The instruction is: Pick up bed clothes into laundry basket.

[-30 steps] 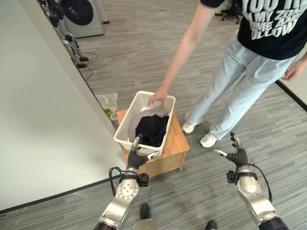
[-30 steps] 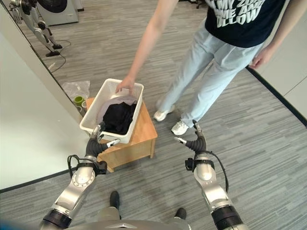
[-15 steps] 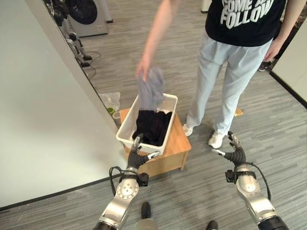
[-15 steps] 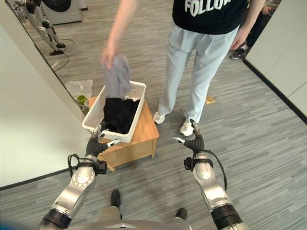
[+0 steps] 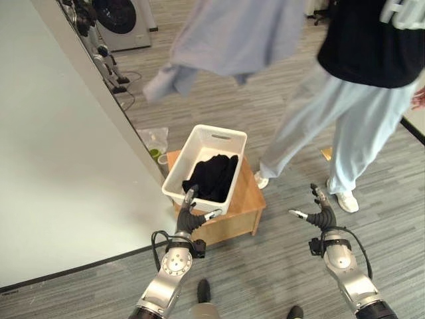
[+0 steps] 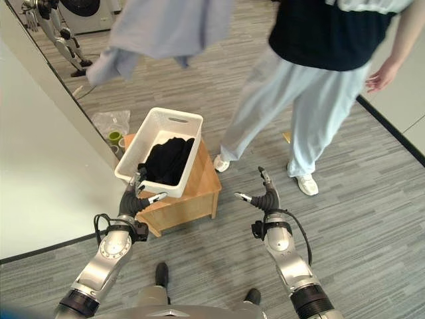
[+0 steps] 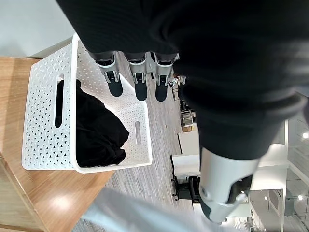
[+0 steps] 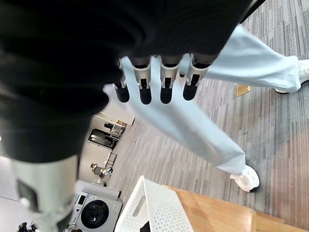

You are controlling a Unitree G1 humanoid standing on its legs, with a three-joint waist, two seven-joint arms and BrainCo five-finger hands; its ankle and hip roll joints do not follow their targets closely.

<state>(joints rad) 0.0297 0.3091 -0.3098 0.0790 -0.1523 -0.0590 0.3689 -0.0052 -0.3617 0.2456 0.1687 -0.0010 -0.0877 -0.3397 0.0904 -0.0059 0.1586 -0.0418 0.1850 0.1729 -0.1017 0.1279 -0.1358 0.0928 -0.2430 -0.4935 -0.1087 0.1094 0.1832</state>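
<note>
Left hand (image 5: 190,216) fingers straight, empty, beside white laundry basket (image 5: 180,188), right hand (image 5: 320,214) spread, holding nothing

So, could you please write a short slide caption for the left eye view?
Open left hand near white basket holding black clothes; a person lifts a grey garment above.

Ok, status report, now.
Left hand and right hand open, empty. Black clothes in basket. Person holding grey garment above it.
</note>
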